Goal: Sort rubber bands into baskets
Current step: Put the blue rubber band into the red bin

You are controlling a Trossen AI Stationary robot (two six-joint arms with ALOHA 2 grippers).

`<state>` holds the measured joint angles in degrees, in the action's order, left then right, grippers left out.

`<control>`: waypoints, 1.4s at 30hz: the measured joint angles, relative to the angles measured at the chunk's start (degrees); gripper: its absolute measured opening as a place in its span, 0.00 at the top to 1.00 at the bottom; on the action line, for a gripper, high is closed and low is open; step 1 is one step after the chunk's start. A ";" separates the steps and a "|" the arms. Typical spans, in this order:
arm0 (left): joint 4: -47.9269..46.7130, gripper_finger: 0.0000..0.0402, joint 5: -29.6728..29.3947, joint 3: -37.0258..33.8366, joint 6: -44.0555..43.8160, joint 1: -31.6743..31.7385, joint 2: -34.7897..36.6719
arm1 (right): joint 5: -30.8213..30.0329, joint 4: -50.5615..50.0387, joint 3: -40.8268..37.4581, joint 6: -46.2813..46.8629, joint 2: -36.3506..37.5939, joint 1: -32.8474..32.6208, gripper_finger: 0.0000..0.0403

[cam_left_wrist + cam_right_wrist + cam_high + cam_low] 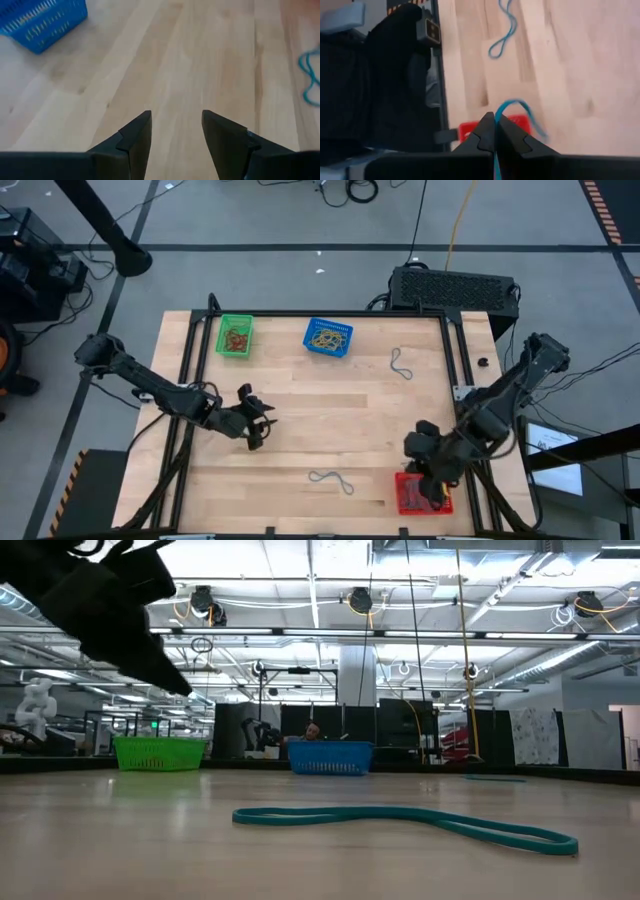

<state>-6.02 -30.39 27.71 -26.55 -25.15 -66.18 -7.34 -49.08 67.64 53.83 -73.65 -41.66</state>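
Note:
My right gripper (pixel 432 475) hangs over the red basket (pixel 405 502) at the table's near right corner, shut on a blue rubber band (pixel 520 107). My left gripper (pixel 176 135) stands open over bare wood at the table's left middle (pixel 255 422), nothing between its fingers. The green basket (pixel 235 337) and the blue basket (pixel 328 338) stand at the far edge, each holding bands. One blue band (pixel 332 479) lies flat near the front middle. Another band (pixel 402 363) lies at the far right. My right gripper pinches the blue rubber band between its two fingertips (pixel 485 131). A small loop of the band (pixel 522 105) sticks out past the tips, and a strand (pixel 496 162) runs back between the fingers. The fingers slant downward. The band is lifted clear, above the red basket (pixel 520 122).
A black vented box (pixel 455 288) stands behind the far right corner. Black frame rails run along the table's left and right sides (pixel 460 360). In the low view the near band (pixel 400 818) lies in front of the two far baskets.

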 joint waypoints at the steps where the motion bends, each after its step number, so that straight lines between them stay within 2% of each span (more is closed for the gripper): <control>1: 0.95 0.55 0.02 0.00 0.98 0.34 0.05 | -0.11 -0.45 0.00 2.11 0.00 -1.23 1.00; 6: 8.06 0.55 0.96 -0.02 7.98 1.80 0.05 | -3.51 -0.35 0.00 11.33 -0.02 -6.56 1.00; 10: 15.48 0.55 4.32 -0.02 16.07 1.97 0.03 | -7.57 -0.74 0.00 16.86 -0.66 -10.67 1.00; 16: 23.28 0.55 9.96 -0.02 22.57 1.92 0.03 | -7.80 -0.74 0.00 24.20 -4.93 -15.39 1.00; 21: 25.09 0.55 12.04 -0.02 24.04 1.92 0.00 | -7.50 -0.76 0.00 28.42 -9.94 -17.35 1.00; 28: 25.00 0.55 12.15 -0.02 24.44 1.92 0.00 | -2.66 -1.75 -0.02 31.06 -16.73 -17.56 1.00; 33: 24.98 0.55 12.18 -0.02 24.56 1.98 -0.02 | -0.04 -6.04 -0.04 33.99 -20.14 -17.53 1.00; 38: 24.98 0.55 12.20 -0.02 25.54 1.97 -0.02 | 5.03 -9.99 -0.04 35.57 -22.20 -17.53 1.00; 42: 24.98 0.55 12.20 -0.02 25.55 1.97 -0.02 | 7.50 -10.14 -0.04 35.74 -22.37 -16.98 0.95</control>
<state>18.96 -18.20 27.68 -1.01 -23.18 -66.19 0.16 -59.22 67.59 89.57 -96.02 -58.64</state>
